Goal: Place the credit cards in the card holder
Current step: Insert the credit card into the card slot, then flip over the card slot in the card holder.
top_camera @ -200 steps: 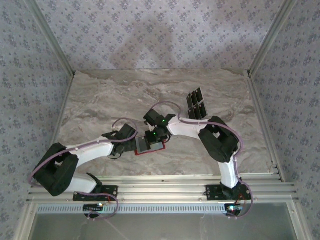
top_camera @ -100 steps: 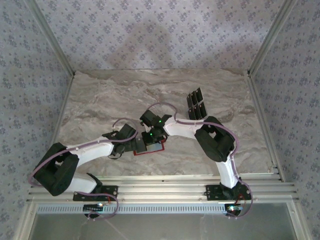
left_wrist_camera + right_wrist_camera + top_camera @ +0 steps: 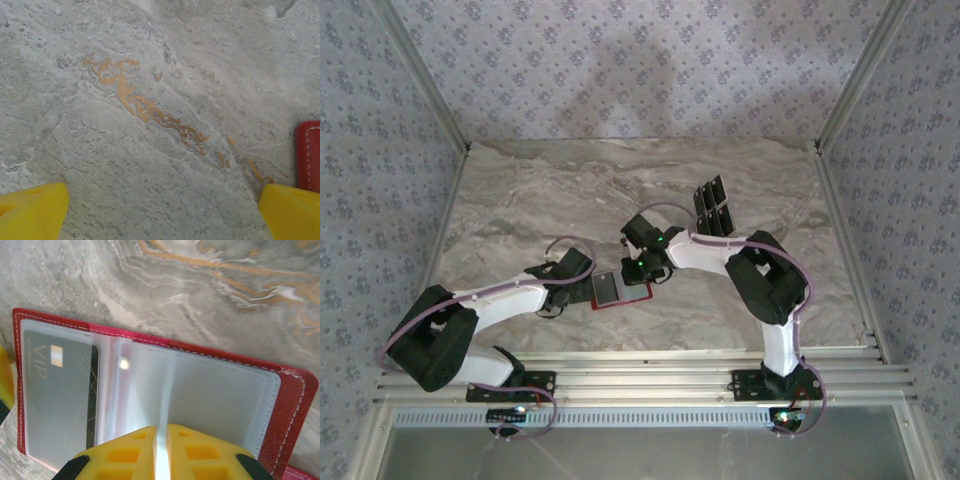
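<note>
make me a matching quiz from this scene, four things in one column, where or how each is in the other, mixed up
1 left gripper
2 right gripper
3 loose credit cards
4 card holder

a red, lying open
b clustered right of centre, beyond the holder
c fingers wide apart over bare table
d fingers nearly together over clear pockets

Pairs: 1-c, 2-d, 3-b, 4-a

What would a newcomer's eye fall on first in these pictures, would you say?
The open red card holder near the middle of the marble table, a VIP card already in a clear pocket, with the right gripper nearly closed just above it. Then the black credit cards lying farther back on the right.
</note>
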`<state>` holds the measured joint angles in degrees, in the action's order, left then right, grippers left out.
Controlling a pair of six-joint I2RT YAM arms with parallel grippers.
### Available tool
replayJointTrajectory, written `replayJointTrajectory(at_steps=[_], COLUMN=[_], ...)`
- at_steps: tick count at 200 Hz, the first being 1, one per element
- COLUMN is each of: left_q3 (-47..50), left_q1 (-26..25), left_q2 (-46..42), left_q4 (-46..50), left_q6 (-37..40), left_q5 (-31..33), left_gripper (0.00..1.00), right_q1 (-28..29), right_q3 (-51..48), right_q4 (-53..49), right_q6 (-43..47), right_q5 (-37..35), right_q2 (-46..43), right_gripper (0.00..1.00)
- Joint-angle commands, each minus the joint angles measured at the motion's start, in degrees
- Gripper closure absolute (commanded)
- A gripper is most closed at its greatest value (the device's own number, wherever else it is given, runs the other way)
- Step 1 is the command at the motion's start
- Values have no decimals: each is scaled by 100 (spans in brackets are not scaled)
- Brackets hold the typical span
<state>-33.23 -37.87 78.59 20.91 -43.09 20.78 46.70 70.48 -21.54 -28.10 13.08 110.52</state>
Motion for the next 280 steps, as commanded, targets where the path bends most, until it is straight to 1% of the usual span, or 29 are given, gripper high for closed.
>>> replayJointTrajectory(at_steps=[1,47,77,168,280], left_q3=[-70,-153,-183,-148,-140], left_q1=[51,49,43,48,49], left_q2=[218,-175,-335,49,433], left_q4=[-18,180,332,302,62], left_q6=[133,198,197,204,208], left_q5=[-22,21,94,112,9], left_gripper=[0,0,0,0,0], right_q1=[-28,49,136,252,389], right_q3=[-131,21,233,516,658], right_q4=[-87,-118,-189,-140,-152], right_q6=[-70,-47,2,-26,-48], right_q5=[-85,-22,10,123,255], right_q2=[-164,-465,-385,279,553], right_gripper=[84,84,84,85,86])
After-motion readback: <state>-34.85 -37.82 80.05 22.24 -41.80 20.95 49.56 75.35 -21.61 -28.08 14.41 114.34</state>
